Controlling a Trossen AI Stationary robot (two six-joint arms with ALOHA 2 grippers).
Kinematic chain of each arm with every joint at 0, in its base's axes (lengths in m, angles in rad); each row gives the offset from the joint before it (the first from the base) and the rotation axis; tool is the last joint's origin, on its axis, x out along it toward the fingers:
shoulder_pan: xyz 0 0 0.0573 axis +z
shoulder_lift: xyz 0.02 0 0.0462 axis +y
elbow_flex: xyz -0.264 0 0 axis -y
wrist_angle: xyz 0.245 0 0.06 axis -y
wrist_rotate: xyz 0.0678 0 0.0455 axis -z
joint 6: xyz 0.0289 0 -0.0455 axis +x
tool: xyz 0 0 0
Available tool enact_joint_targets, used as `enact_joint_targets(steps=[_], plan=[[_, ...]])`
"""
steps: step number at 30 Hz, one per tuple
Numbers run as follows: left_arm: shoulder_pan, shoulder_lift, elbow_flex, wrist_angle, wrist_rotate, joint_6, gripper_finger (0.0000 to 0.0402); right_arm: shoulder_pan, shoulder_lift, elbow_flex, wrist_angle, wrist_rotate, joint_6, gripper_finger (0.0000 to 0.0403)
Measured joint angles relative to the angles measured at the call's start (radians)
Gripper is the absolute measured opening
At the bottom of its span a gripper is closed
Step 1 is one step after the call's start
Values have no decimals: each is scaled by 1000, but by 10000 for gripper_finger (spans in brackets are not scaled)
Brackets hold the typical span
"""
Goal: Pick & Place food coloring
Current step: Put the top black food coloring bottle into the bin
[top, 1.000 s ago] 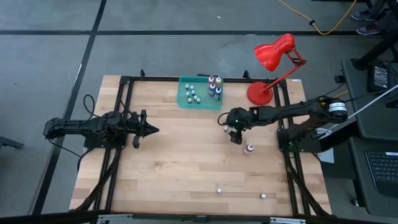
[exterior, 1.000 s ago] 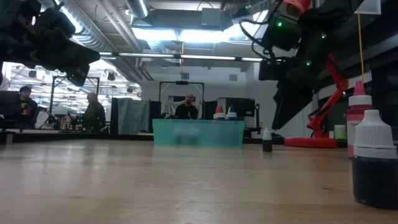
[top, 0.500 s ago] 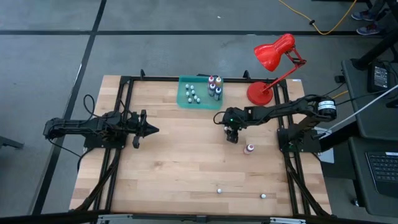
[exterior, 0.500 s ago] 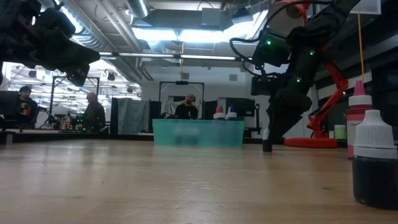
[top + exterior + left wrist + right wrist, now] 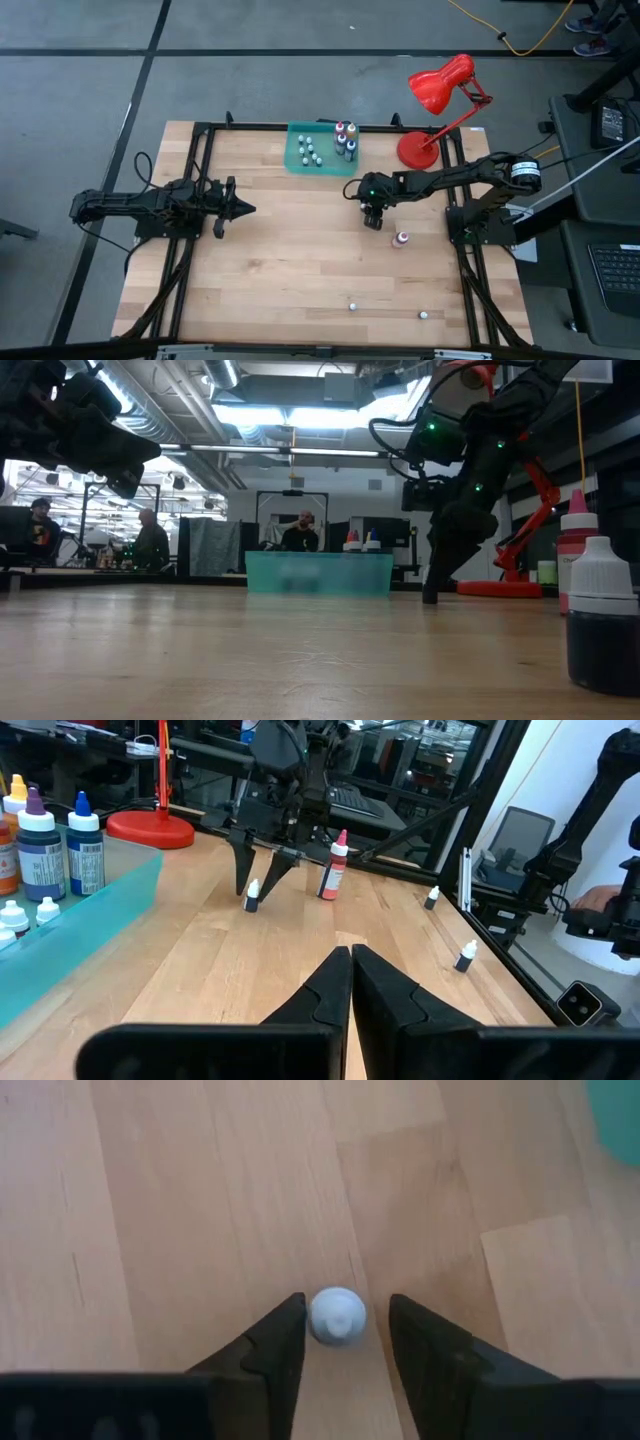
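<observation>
The right gripper (image 5: pixel 338 1342) is pointing straight down at the wooden table (image 5: pixel 280 270), its two dark fingers (image 5: pixel 275 1345) standing either side of a tiny food coloring bottle (image 5: pixel 337 1316). A thin gap is showing between the round white cap and each finger, so the jaws are standing partly open around the bottle without pressing on it. In the left wrist view the same bottle (image 5: pixel 252 896) is standing upright on the wood, with a dark body and a pale pointed cap, between the fingertips of that gripper (image 5: pixel 262 890).

Just beside the right gripper, on the side toward the table's front edge, a taller pink bottle (image 5: pixel 401 239) with a pale cap is standing alone. Farther out toward that front edge, two more small white-capped bottles (image 5: pixel 352 306) and (image 5: pixel 424 315) are sitting well apart from the gripper; in the low view one dark-bodied bottle (image 5: pixel 603 630) is looming close to the camera.

Beyond the right gripper on the opposite side, a teal tray (image 5: pixel 296 160) is holding the rest of the set: a cluster of small greyish-white bottles (image 5: pixel 310 152) and, next to them, a few taller bottles (image 5: pixel 346 140) with coloured bodies. A red desk lamp (image 5: pixel 438 95) is standing near the tray, at the table's far corner.

Well across the table, the left gripper (image 5: pixel 245 209) is waiting above the wood with its fingers pressed together on nothing.
</observation>
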Motion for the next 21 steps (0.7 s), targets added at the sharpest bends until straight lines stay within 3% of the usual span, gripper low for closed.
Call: enact_joint_targets(steps=[14, 21], plan=[[0, 0, 0, 0, 0, 0, 8, 0, -1, 1, 18, -1, 30, 82], [0, 0, 0, 0, 0, 0, 9, 0, -1, 44, 3, -36, 33, 92]])
